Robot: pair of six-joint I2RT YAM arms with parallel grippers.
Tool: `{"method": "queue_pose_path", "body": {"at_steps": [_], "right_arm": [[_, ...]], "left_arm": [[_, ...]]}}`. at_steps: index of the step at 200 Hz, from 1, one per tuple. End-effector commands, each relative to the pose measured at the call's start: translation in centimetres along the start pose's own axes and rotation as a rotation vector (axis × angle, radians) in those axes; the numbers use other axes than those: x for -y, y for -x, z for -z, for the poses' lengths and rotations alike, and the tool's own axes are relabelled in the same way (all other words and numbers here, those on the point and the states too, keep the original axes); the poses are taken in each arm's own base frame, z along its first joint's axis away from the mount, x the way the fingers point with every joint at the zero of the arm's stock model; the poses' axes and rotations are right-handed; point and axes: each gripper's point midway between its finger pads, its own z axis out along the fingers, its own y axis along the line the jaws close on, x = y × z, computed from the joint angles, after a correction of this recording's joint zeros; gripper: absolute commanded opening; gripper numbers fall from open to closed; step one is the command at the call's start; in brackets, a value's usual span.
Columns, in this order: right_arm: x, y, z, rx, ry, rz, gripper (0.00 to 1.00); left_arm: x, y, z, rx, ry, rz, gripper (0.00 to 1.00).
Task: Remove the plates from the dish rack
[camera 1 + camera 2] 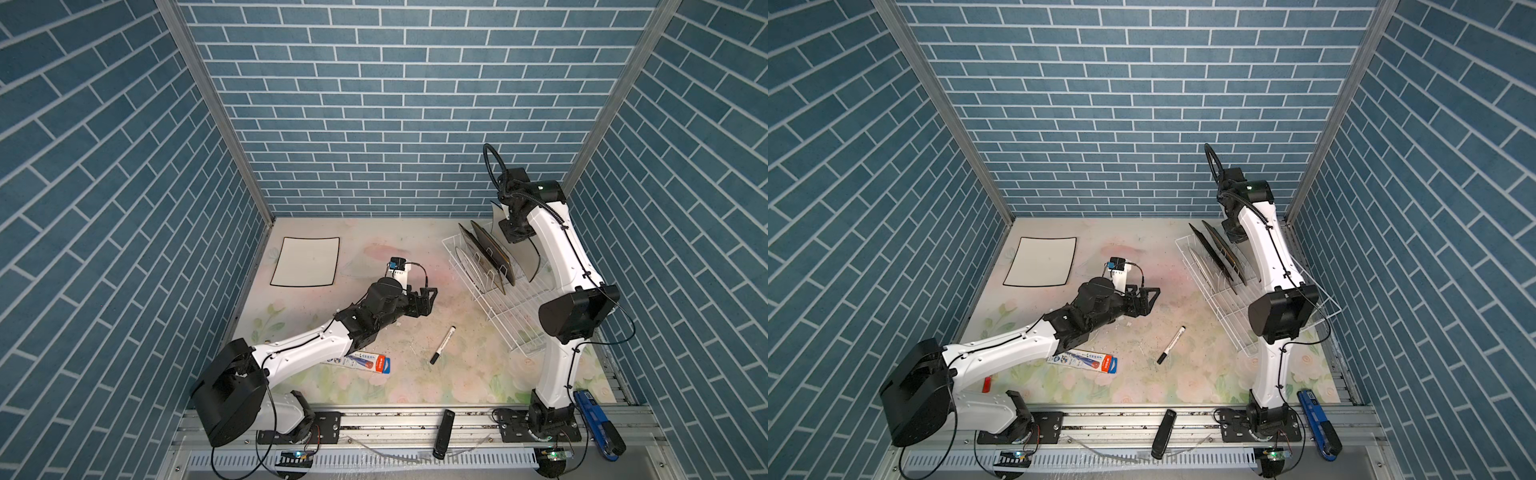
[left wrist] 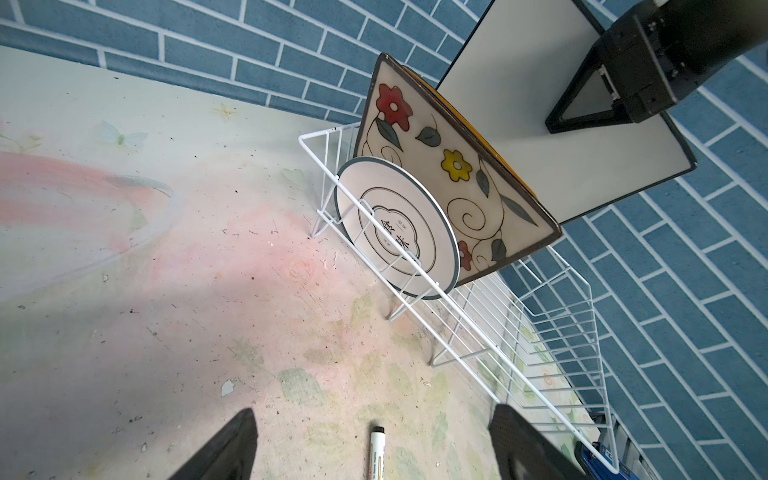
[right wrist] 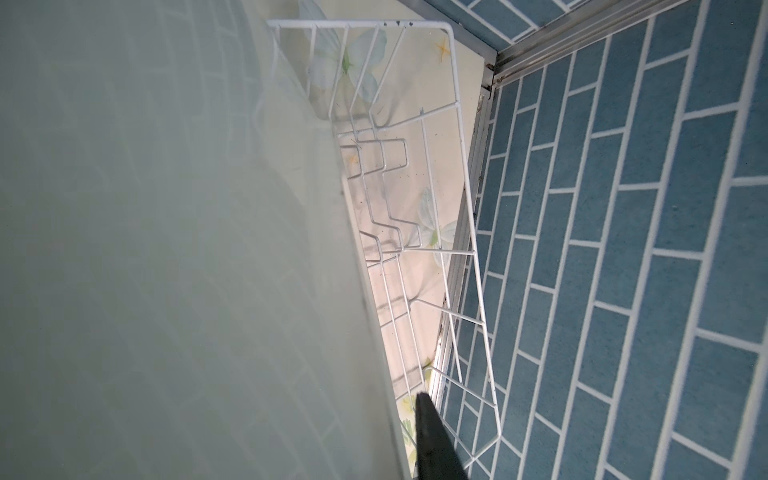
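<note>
Top views: the left gripper [image 1: 422, 290] hung low over mid-table, jaws spread wide with nothing between them. The right gripper [image 1: 513, 232] was clamped on the top edge of the held plate [image 1: 528, 259], a white, black-rimmed square one. It stood upright over the far end of the dish rack [image 1: 505, 309]. A flat plate [image 1: 1040, 262] of the same style lay on the table at far left, well apart from the rack. A marker [image 1: 442, 345] lay on the table between the arms.

Left wrist: both fingers [image 2: 224, 449] sat wide apart and empty, with the marker on the table between them. Three plates stood in the rack's slots. The round plate [image 2: 395, 232] was nearest, then the floral plate [image 2: 449, 166], then a dark plate [image 2: 478, 118] of which only the edge showed. The held plate sat behind those, its lower edge above the rack's rim.

Right wrist: the held plate's face [image 3: 166, 249] filled half the frame. One finger [image 3: 432, 440] was pressed against it and the other was hidden behind it. The rack's empty wires were below.
</note>
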Motion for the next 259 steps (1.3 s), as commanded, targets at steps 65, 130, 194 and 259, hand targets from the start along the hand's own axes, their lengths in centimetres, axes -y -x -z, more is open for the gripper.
{"method": "queue_pose_path", "body": {"at_steps": [65,130,194,259], "right_arm": [[5.9,0.3,11.0,0.298,-0.242,-0.105,0.0],[6.5,0.0,19.9,0.651,-0.277,-0.18,0.0],[3.4,-0.9,26.6,1.04,0.08,-0.301,0.0],[0.0,-0.8,31.9,1.362,0.492,-0.41,0.0]], "left_arm": [[1.5,0.8,1.0,0.021,-0.058,0.023,0.9],[2.5,1.7,1.5,0.048,-0.115,0.05,0.91],[3.0,2.9,2.2,0.083,-0.141,0.057,0.91],[3.5,4.8,4.3,0.173,-0.195,0.096,0.92]]}}
